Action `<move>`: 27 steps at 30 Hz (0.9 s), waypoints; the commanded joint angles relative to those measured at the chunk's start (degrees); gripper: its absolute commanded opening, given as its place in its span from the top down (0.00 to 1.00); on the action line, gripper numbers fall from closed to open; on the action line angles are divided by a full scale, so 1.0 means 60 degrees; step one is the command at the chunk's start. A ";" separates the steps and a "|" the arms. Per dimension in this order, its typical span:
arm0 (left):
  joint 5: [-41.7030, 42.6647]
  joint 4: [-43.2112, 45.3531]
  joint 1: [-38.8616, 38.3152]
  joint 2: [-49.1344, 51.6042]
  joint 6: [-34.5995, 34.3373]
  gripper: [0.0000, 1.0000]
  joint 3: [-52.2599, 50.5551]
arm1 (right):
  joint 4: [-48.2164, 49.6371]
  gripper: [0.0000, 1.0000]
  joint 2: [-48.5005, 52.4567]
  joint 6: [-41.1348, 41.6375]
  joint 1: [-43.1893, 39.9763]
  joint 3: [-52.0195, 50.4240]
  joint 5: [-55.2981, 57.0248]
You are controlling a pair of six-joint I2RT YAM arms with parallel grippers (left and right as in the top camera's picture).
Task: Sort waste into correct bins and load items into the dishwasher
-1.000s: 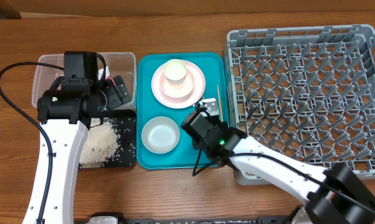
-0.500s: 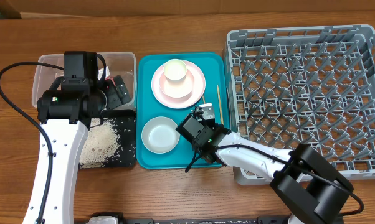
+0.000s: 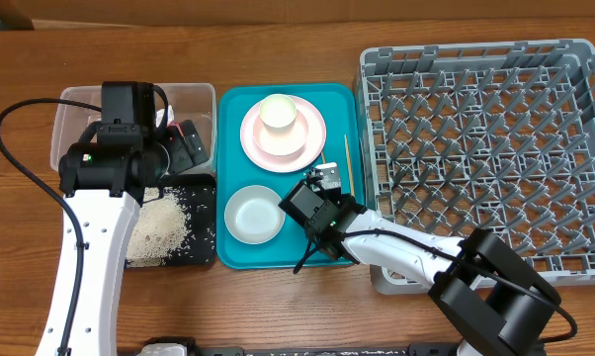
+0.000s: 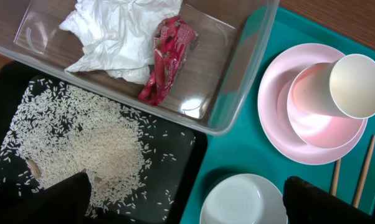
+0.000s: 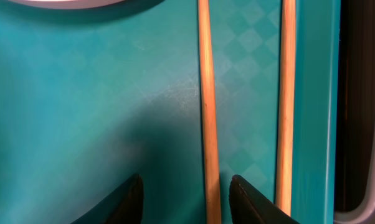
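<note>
Two wooden chopsticks [image 5: 207,112] lie side by side along the right edge of the teal tray [image 5: 81,93]. My right gripper [image 5: 189,199] is low over them and open. The left chopstick runs between its fingers, close to the right finger [image 5: 253,200]; the other chopstick [image 5: 286,106] lies outside. In the overhead view the right gripper [image 3: 326,179] is beside the white bowl [image 3: 254,214]. The white cup [image 3: 278,113] stands in the pink bowl on the pink plate [image 3: 305,144]. My left gripper [image 3: 187,146] hangs open and empty over the bins. The clear tub [image 4: 234,87] holds the napkin [image 4: 122,31] and red wrapper [image 4: 169,59]. Rice [image 4: 81,146] lies in the black tray [image 4: 181,149].
The grey dish rack [image 3: 485,148] stands right of the teal tray [image 3: 236,119], its near wall close to the chopsticks. The right arm's forearm crosses the rack's front left corner. Bare wooden table [image 3: 278,297] runs along the front.
The right gripper has slid a little to the left over the tray's right side, and its arm has swung lower. The left arm has not moved.
</note>
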 commanded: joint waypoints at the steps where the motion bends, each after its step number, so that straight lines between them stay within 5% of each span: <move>1: -0.0022 0.0011 0.0040 -0.0011 0.0015 0.00 0.0138 | 0.0033 0.53 -0.0007 0.0000 -0.0029 -0.0011 0.0160; 27: -0.0022 0.0011 0.0040 -0.0011 0.0015 0.00 0.0138 | 0.0073 0.52 -0.0007 0.0036 -0.0029 -0.0117 -0.1290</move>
